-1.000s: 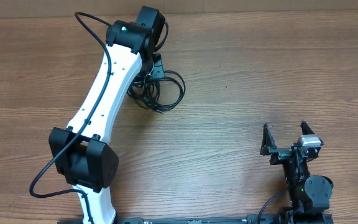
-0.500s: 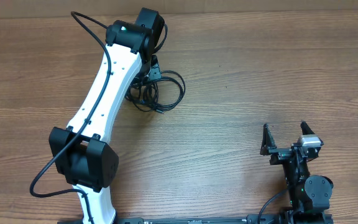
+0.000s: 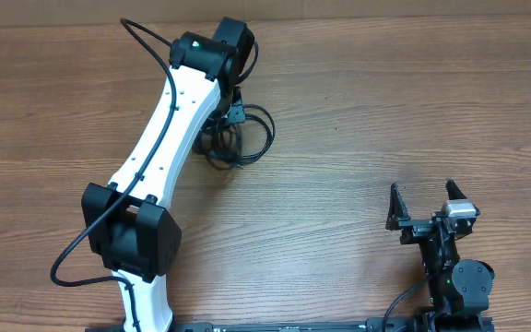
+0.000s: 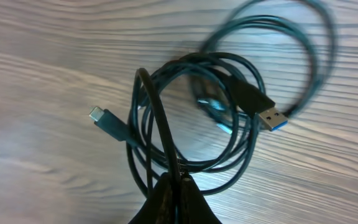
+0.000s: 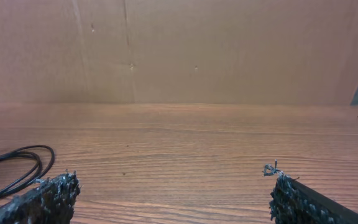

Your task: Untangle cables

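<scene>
One cable hangs as a small tangle of thin black loops from my left gripper, and another lies on the wooden table, at the back and left of centre. My left gripper (image 4: pixel 178 186) is shut on one strand of the cables (image 4: pixel 229 118), and a loop rises from its tips. A small plug (image 4: pixel 104 121) and a blue-tipped flat plug (image 4: pixel 272 118) stick out of the tangle. In the overhead view the left gripper (image 3: pixel 231 106) sits over the bundle's left side. My right gripper (image 3: pixel 422 205) stands open at the front right, far from the cables, with nothing between its fingers (image 5: pixel 48 196).
The white left arm (image 3: pixel 169 138) stretches diagonally from the front edge to the bundle, with its own thick black cable (image 3: pixel 76 254) looping beside it. A brown cardboard wall (image 5: pixel 179 50) stands behind the table. A loop of the cables (image 5: pixel 17 165) shows at the right wrist view's left edge.
The left arm has shifted a little toward the front with the strand in its grip, drawing the bundle slightly. The right arm has not moved.
</scene>
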Available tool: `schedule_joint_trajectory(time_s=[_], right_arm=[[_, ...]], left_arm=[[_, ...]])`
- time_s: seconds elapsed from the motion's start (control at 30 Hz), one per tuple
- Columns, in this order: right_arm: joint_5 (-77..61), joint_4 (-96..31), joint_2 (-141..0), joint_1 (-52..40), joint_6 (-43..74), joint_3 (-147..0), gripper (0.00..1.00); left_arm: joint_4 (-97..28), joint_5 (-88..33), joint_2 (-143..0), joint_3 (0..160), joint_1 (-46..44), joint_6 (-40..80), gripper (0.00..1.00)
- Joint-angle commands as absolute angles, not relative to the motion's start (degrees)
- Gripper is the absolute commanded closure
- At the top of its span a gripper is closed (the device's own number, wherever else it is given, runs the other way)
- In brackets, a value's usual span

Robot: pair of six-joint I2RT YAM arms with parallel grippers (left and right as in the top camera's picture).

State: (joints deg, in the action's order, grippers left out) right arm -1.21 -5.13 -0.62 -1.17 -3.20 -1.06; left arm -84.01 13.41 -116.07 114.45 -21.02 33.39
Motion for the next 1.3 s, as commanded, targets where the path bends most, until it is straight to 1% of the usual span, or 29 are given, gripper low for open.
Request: schedule_joint_trajectory(time_s=[0.0, 0.07, 0.2, 0.4, 0.43, 0.47, 0.6, 0.7, 0.77, 0.8, 0.87, 0.93, 0.97, 1.07, 1.13, 1.27], right_arm=[[-0.9, -4.8, -0.2, -1.3, -2.9, -0.5, 0.0], [-0.9, -4.8, -0.2, -1.3, -2.9, -0.5, 0.0], [-0.9, -4.8, -0.2, -1.3, -2.9, -0.5, 0.0], [-0.9, -4.8, -0.2, -1.3, -2.9, -0.5, 0.0], [-0.9, -4.8, -0.2, -1.3, -2.9, -0.5, 0.0], [-0.9, -4.8, -0.2, -1.3, -2.9, -0.5, 0.0], [-0.9, -4.8, -0.2, -1.3, -2.9, -0.5, 0.0], [-0.9, -4.8, -0.2, -1.3, -2.9, -0.5, 0.0], [-0.9, -4.8, -0.2, -1.3, -2.9, -0.5, 0.0], [-0.9, -4.8, -0.2, -1.3, -2.9, -0.5, 0.0], [-0.9, -4.8, -0.2, -1.3, -2.9, -0.5, 0.0], [-0.9, -4.8, -0.2, -1.3, -2.9, -0.5, 0.0], [-0.9, -4.8, -0.2, -1.3, -2.9, -0.5, 0.0], [-0.9, -4.8, -0.2, -1.3, -2.9, -0.5, 0.0], [-0.9, -4.8, -0.2, -1.3, -2.9, -0.5, 0.0], [-0.9, -4.8, -0.2, -1.3, -2.9, -0.5, 0.0]], left_arm=[[-85.6, 23.3, -116.6, 114.4, -20.8, 36.6, 0.95], [-87.2, 27.2, -116.6, 114.4, -20.3, 38.5, 0.94], [-88.8, 29.4, -116.6, 114.4, -19.0, 38.8, 0.86], [-88.7, 27.4, -116.6, 114.4, -16.9, 38.8, 0.84], [-88.7, 26.2, -116.6, 114.4, -16.6, 38.8, 0.8], [-88.7, 24.6, -116.6, 114.4, -16.4, 38.5, 0.78], [-87.7, 16.8, -116.6, 114.4, -16.1, 35.1, 0.79], [-85.4, 8.6, -116.6, 114.4, -16.2, 28.8, 0.78], [-84.7, 5.6, -116.6, 114.4, -16.2, 26.8, 0.74], [-84.5, 5.4, -116.6, 114.4, -16.2, 26.8, 0.7], [-83.7, 4.3, -116.6, 114.4, -16.2, 27.0, 0.68], [-82.4, 1.1, -116.6, 114.3, -16.3, 26.6, 0.68], [-81.5, -1.7, -116.6, 114.3, -16.4, 25.5, 0.69], [-77.9, -9.5, -116.6, 113.7, -17.3, 20.0, 0.69], [-76.0, -9.9, -116.6, 112.7, -18.1, 19.5, 0.67], [-72.1, -10.0, -116.6, 109.6, -19.5, 19.5, 0.66]])
